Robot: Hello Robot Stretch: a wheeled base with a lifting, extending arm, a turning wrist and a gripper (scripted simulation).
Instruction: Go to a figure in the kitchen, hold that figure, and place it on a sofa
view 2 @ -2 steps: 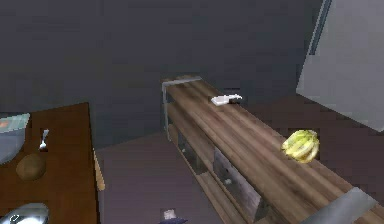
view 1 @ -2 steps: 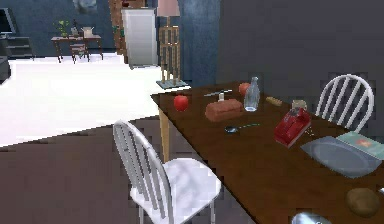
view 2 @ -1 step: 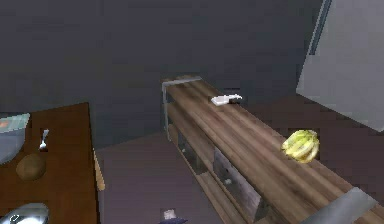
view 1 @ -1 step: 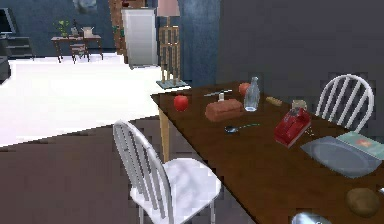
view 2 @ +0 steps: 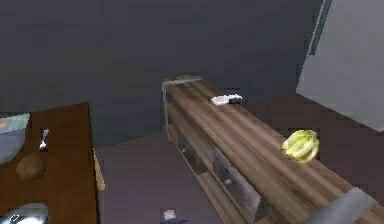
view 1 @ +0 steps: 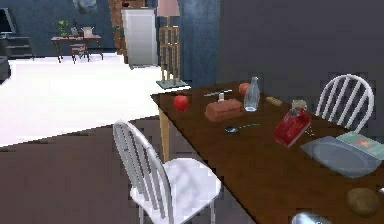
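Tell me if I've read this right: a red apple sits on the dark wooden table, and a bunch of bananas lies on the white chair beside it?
Not quite. The red apple does sit on the dark wooden table, but the bunch of bananas lies on the long wooden sideboard, not on the white chair. The arm side view shows it.

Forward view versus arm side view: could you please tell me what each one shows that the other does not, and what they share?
Forward view: a near white chair, a red apple, a loaf, a glass bottle and a pale refrigerator beyond. Arm side view: a long wooden sideboard bearing a yellow banana bunch and a small white object. Shared: the brown wooden table and, probably, the round brown lump lying on it.
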